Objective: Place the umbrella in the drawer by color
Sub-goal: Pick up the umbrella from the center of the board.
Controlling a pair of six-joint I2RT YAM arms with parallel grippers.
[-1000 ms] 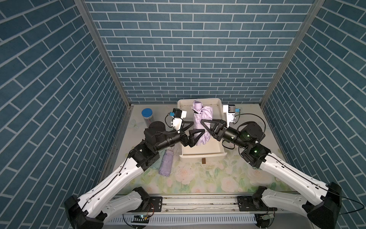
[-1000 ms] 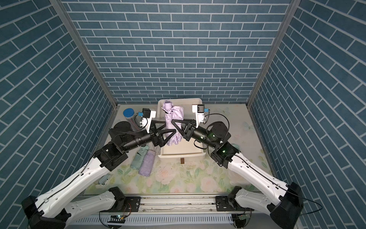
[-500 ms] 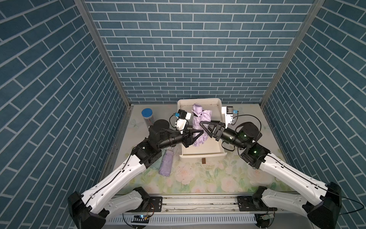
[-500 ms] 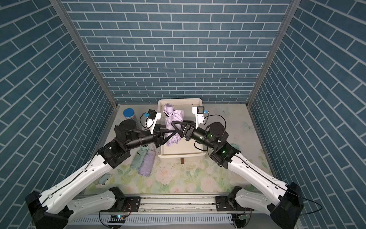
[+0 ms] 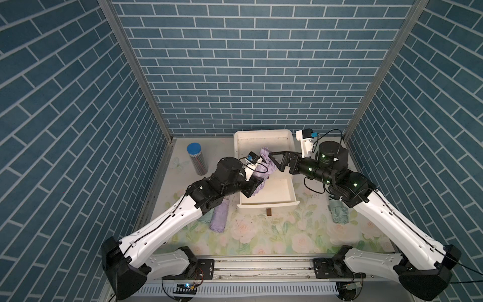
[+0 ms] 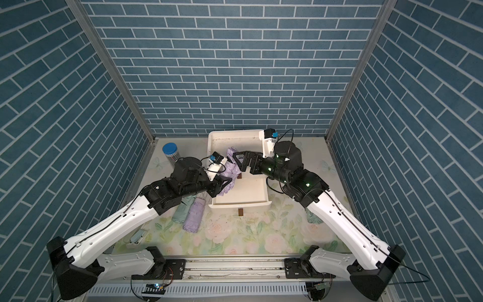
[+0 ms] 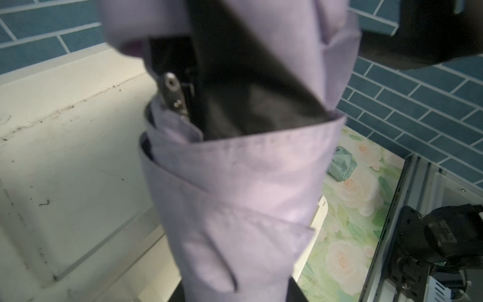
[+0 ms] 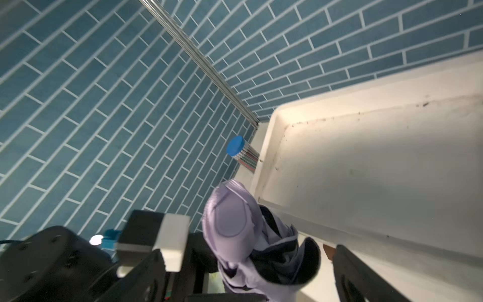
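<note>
Lilac umbrella [image 5: 264, 167] stands tilted over the drawer's [image 5: 266, 205] inside, lower end clamped by left gripper [image 5: 255, 188], probably for lowering in; right gripper [image 5: 275, 162] spread wide beside its top, holding nothing.

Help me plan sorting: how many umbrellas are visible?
4: held purple umbrella in the left gripper at the drawer; loose purple umbrella and green umbrella beside it; second green umbrella under the right arm. Maybe more hidden.
</note>
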